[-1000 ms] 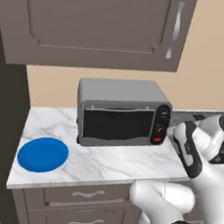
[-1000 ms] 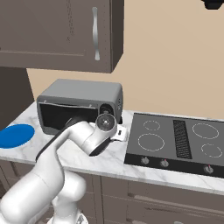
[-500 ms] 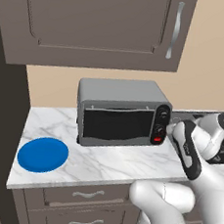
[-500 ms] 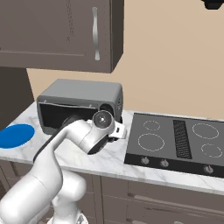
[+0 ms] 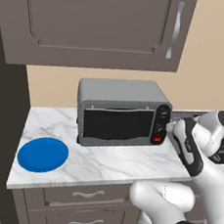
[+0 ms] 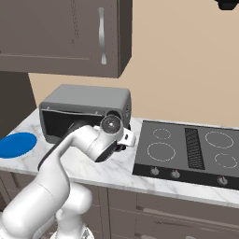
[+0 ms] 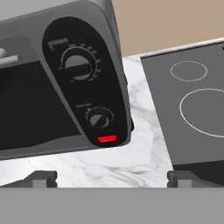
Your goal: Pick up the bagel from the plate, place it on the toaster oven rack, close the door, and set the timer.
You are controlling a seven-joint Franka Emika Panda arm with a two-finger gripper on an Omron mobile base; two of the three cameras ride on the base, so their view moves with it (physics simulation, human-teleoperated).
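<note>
— Dark fingers [image 7: 43, 178] spread wide, nothing between them — they hover over the marble counter [image 7: 144, 144], just in front of the toaster oven's black control panel [image 7: 87, 85].

— What's on the panel?

— Two knobs, the upper knob [image 7: 78, 64] and lower knob [image 7: 99, 117], with a red light [image 7: 107, 138] below.

— And the door [image 5: 117, 123]?

— Shut; its dark glass hides the inside, so I cannot tell where the bagel is. The blue plate [image 5: 43, 154] lies bare at the counter's left end, well apart from the oven; a cooktop [image 6: 186, 151] sits to the right.
</note>
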